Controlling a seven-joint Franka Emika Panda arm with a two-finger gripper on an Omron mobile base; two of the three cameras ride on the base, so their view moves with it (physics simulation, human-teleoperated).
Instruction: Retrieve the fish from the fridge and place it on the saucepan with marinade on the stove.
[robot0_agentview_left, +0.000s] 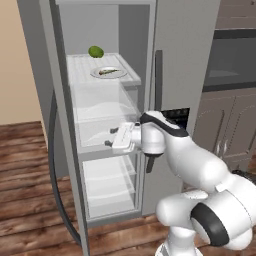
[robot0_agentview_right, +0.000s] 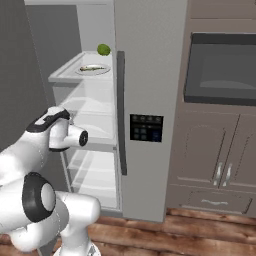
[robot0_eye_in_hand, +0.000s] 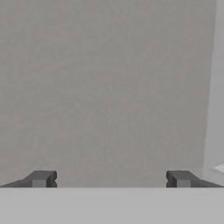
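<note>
Wood floor runs under a tall grey fridge with its left door swung wide open. Up on the top white shelf the little fish lies on a plate, a green fruit just behind it. Lower down, the claw hangs empty with fingers far apart, facing a plain grey wall. Clear drawer edges are hard to make out.

The fridge is seen with its left door swung wide — the white shelves are left open to reach from the front. The upper shelf is partly taken up by a plate and a green fruit — room remains beside them.
</note>
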